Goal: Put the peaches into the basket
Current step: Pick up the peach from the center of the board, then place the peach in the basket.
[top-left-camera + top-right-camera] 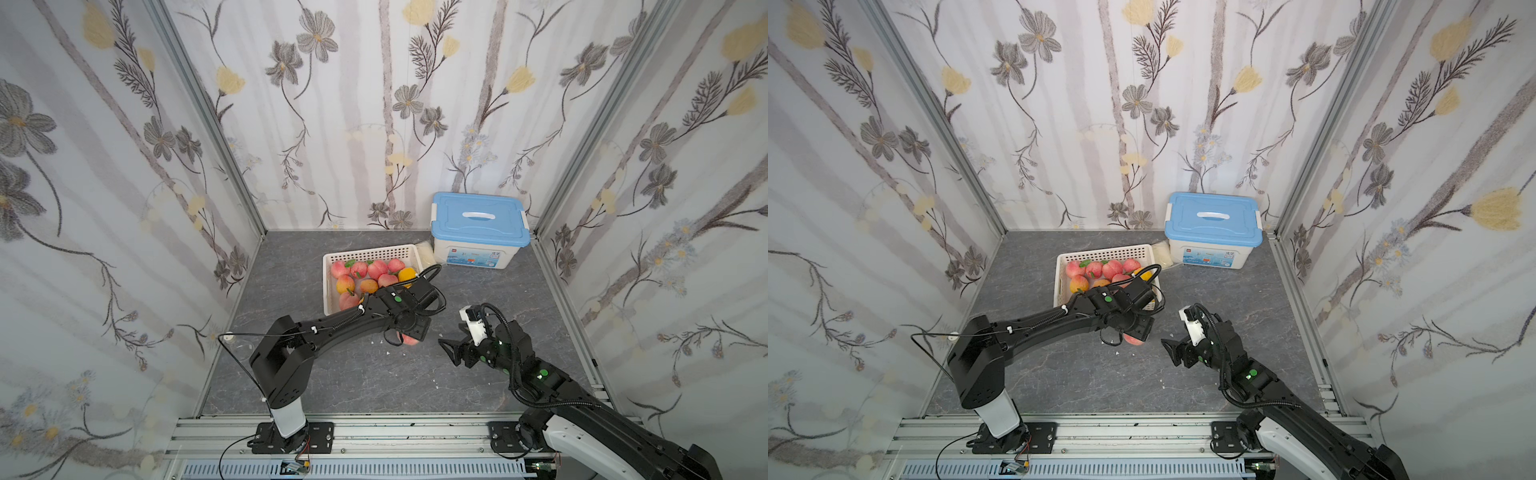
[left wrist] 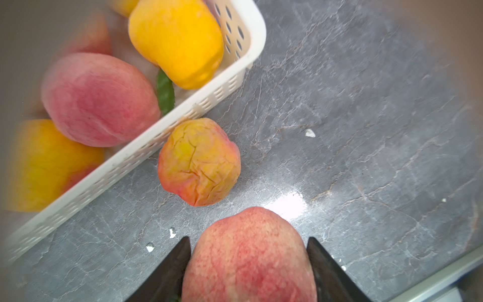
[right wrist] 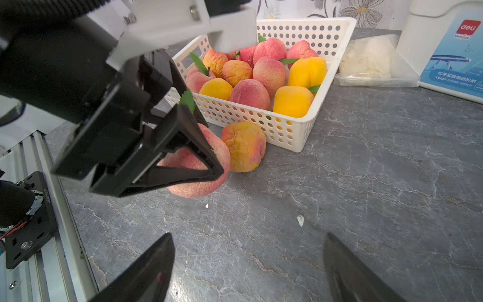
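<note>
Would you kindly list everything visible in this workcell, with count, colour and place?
basket: one, white, perforated, mid table, toward the back.
peaches: about eleven, pink-red and orange-yellow, inside the basket.
pink peach: one, on the table, between the left gripper's fingers.
wrinkled peach: one, orange-yellow, on the table beside the basket's wall.
lidded box: one, white with blue lid, back right corner.
plastic bag: one, clear with white contents, between basket and box.
crumbs: several, white, scattered on the table.
table: one, grey marbled.
left gripper: black, closed on the pink peach.
right gripper: black, open, empty, above the table.
</note>
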`<move>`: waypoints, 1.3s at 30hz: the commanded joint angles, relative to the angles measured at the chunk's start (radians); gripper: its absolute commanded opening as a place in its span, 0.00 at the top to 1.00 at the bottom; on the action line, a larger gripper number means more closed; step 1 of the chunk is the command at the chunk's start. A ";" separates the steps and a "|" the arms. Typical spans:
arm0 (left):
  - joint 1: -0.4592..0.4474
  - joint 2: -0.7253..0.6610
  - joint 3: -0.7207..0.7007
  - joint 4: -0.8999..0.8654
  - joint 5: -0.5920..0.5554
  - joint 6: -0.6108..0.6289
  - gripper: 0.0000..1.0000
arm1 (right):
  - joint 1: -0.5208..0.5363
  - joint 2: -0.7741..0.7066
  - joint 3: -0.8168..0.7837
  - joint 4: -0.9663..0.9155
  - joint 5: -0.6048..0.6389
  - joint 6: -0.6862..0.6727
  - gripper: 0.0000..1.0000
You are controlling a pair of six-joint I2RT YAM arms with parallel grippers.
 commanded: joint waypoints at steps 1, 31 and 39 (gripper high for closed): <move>0.034 -0.028 0.033 -0.048 -0.016 0.041 0.34 | 0.009 -0.009 -0.006 0.064 -0.033 -0.023 0.12; 0.519 0.216 0.294 -0.027 0.010 0.131 0.34 | 0.103 0.029 0.015 0.063 0.033 -0.072 0.12; 0.525 0.220 0.239 -0.007 -0.022 0.126 0.33 | 0.110 0.041 0.022 0.058 0.037 -0.074 0.12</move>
